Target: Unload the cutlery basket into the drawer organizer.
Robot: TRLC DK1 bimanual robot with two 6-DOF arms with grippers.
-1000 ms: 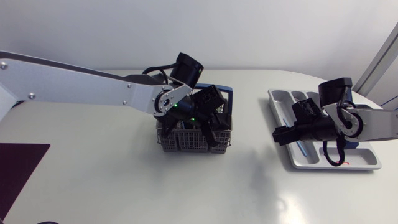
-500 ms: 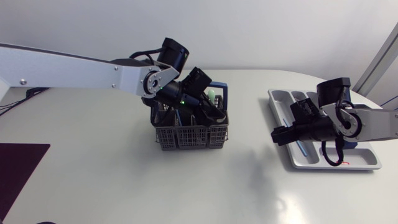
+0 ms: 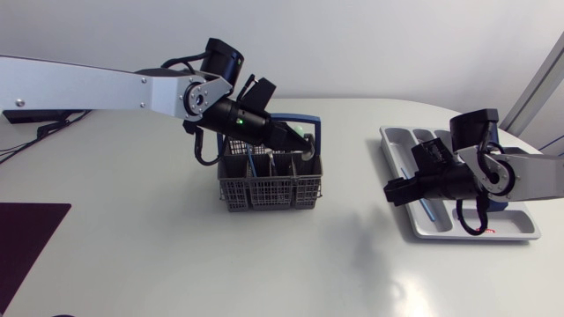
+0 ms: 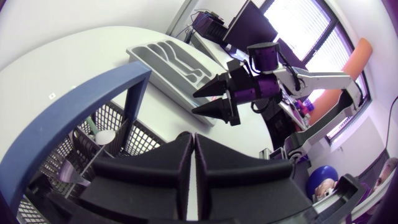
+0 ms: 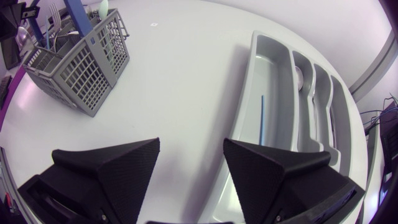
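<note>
The grey mesh cutlery basket (image 3: pixel 269 183) with its blue handle (image 3: pixel 310 124) stands mid-table and holds several pieces, among them a spoon (image 4: pixel 102 137) and a pale green handle (image 5: pixel 102 7). My left gripper (image 3: pixel 302 148) hangs over the basket's back right part, by the handle. Its fingers (image 4: pixel 180 158) are pressed together and hold a silver spoon between them. The grey drawer organizer (image 3: pixel 520 231) lies at the right, with a blue piece (image 5: pixel 261 118) in its long compartment. My right gripper (image 5: pixel 189 162) is open above the table just left of the organizer, holding nothing.
Bare white tabletop lies between the basket (image 5: pixel 74 68) and the organizer (image 5: pixel 249 93). A dark mat (image 3: pixel 22 233) covers the table's front left corner. From the left wrist view my right gripper (image 4: pixel 194 102) shows in front of the organizer (image 4: pixel 168 56).
My left gripper has lifted out of the basket's front right part and drawn back and left, staying shut. The right arm has not moved.
</note>
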